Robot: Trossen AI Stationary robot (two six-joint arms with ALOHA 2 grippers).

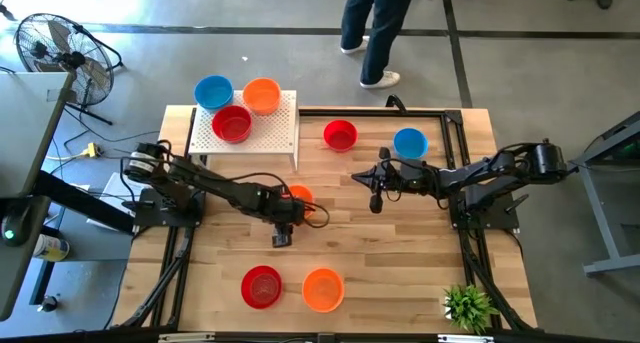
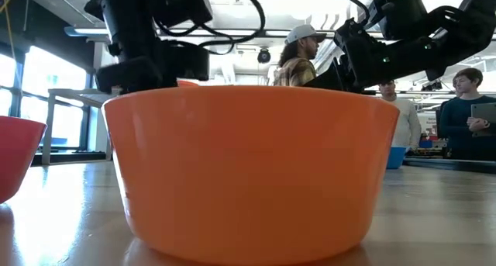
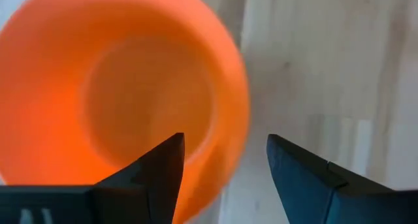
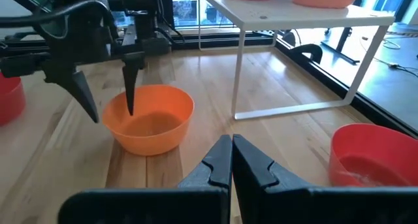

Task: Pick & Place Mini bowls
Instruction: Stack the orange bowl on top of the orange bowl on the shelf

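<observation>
The left gripper (image 1: 290, 205) hangs over the middle of the table (image 1: 400, 273) with its jaws released and spread, straddling the rim of an orange mini bowl (image 1: 299, 196): one finger (image 4: 130, 87) points down inside the bowl, the other (image 4: 85, 96) stands outside its wall. Nothing is grasped; the bowl sits flat on the wood. The right gripper (image 1: 376, 183) hovers toward the right half of the table, fingers clenched together on nothing.

Eight mini bowls show from above. Three are orange: the one under the left gripper, one near the front edge (image 1: 323, 289), and one on the white perforated stand (image 1: 290, 133) at its back right (image 1: 262, 95). Three are red: one near the front edge (image 1: 262, 286) just left of the orange one, one on the stand (image 1: 232, 124), and one on the table (image 1: 340, 135) just right of the stand. Two are blue: one at the stand's back left (image 1: 213, 91), one (image 1: 410, 142) toward the back right, behind the right gripper.

One green plant (image 1: 469, 306) stands at the front right corner. One fan (image 1: 55, 45) sits on the floor off the back left corner. A person's legs (image 1: 375, 28) show beyond the back edge.
</observation>
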